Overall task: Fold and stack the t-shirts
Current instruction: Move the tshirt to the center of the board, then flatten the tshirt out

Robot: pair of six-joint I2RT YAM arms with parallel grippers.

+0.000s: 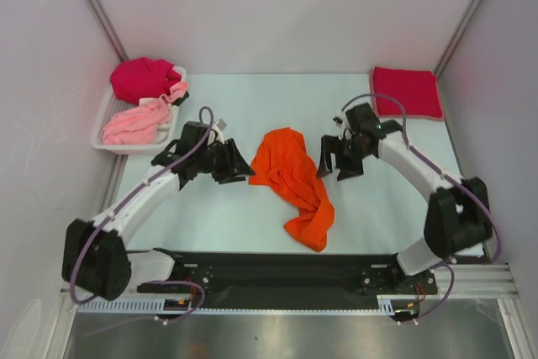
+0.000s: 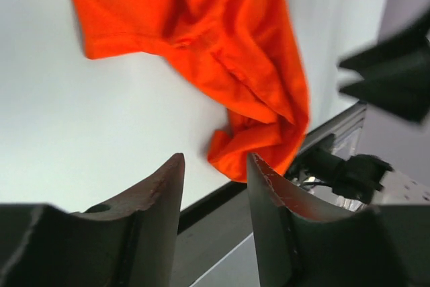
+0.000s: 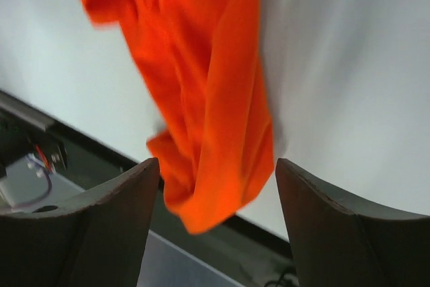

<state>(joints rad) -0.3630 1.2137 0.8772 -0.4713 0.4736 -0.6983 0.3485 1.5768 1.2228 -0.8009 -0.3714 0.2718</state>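
T-shirt (image 1: 294,178), orange, crumpled between left end effector (image 1: 241,167) and right end effector (image 1: 338,169) — both released.

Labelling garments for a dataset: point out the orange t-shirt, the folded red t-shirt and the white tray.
orange t-shirt (image 1: 290,166), top view, middle of the cloth.
folded red t-shirt (image 1: 407,92), top view, its centre.
white tray (image 1: 126,149), top view, near rim.

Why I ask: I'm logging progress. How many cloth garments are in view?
4. A crumpled orange t-shirt mid-table, a folded red shirt at the far right, a crimson garment and a pale pink garment in the white tray; more may hide underneath.
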